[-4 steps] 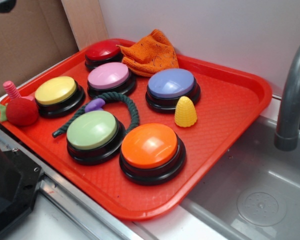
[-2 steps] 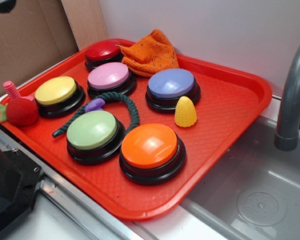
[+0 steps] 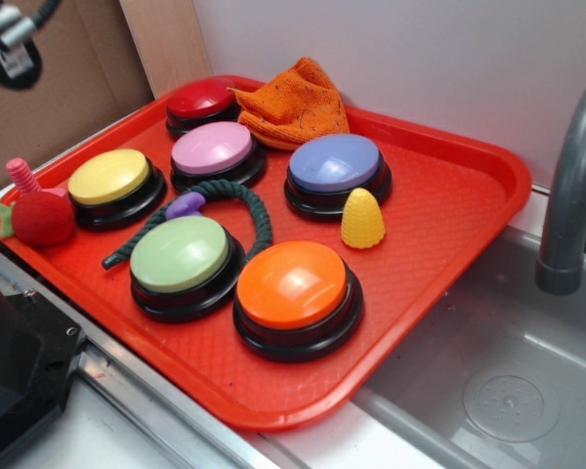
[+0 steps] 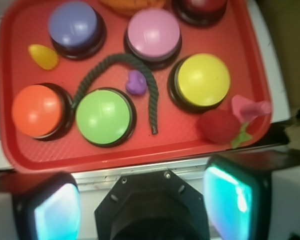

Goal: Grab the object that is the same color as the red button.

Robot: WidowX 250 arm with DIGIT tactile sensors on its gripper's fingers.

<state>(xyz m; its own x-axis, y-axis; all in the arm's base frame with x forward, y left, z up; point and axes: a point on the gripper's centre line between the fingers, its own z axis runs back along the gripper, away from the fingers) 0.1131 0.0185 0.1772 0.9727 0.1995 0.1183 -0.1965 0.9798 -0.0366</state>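
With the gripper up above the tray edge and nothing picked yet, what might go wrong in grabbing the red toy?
The red ball-like toy sits at the tray rim, touching the pink peg and close to the yellow button, so the open gripper may catch the peg or button, or nudge the toy off the edge. Being round, it may also roll away from closing fingers. The red button shares its colour and might be mistaken for the target.

Red ball toy (image 3: 43, 217) open above; pink peg (image 3: 21, 175) touching, yellow button (image 3: 114, 186) just beside (tight).

Red button (image 4: 199, 6) cut off (top edge)
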